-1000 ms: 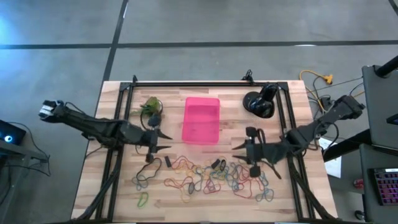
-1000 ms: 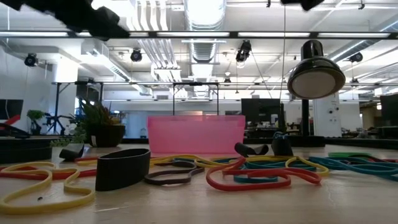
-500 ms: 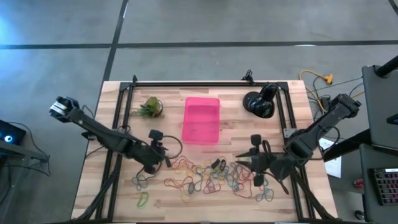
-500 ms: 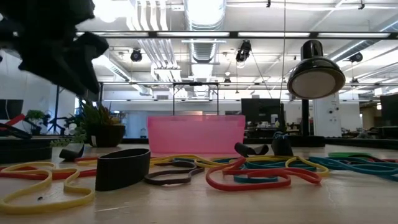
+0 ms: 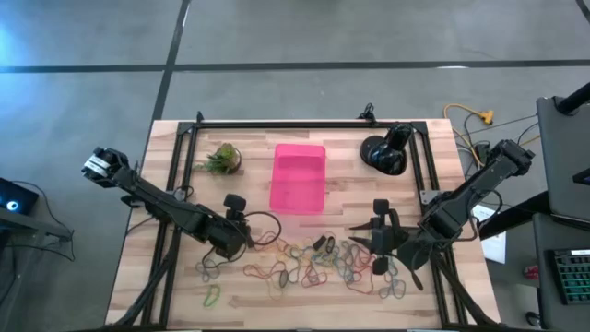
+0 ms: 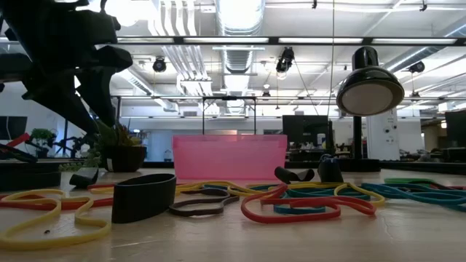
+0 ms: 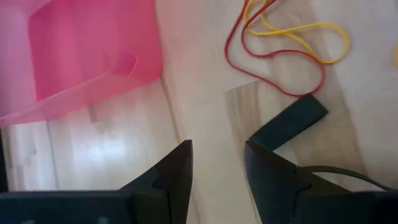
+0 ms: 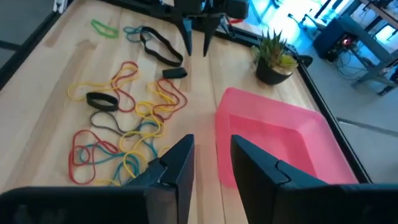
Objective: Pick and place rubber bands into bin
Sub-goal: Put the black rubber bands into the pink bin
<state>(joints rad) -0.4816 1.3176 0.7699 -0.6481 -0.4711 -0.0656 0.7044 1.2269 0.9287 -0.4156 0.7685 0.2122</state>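
Bare wood strip between bin [image 5: 298, 178] and rubber bands [image 5: 313, 261], passable, left gripper [image 5: 247, 232] and right gripper [image 5: 355, 236] flanking it (both above the bands' edges), plant [image 5: 221, 159] and black lamp [image 5: 385, 150] crowding the bin's sides.

Bright pink, translucent bin [image 5: 298, 178]. Rubber bands [image 5: 309, 263] in red, yellow, orange, green, teal-blue and black. Pale wood-grain surface [image 5: 442, 166] with a black frame. Green leafy plant [image 5: 219, 160] in a dark pot. Glossy black lamp [image 5: 383, 152]. Dark, near-black left hand [image 7: 217, 163] and right hand [image 8: 211, 158].
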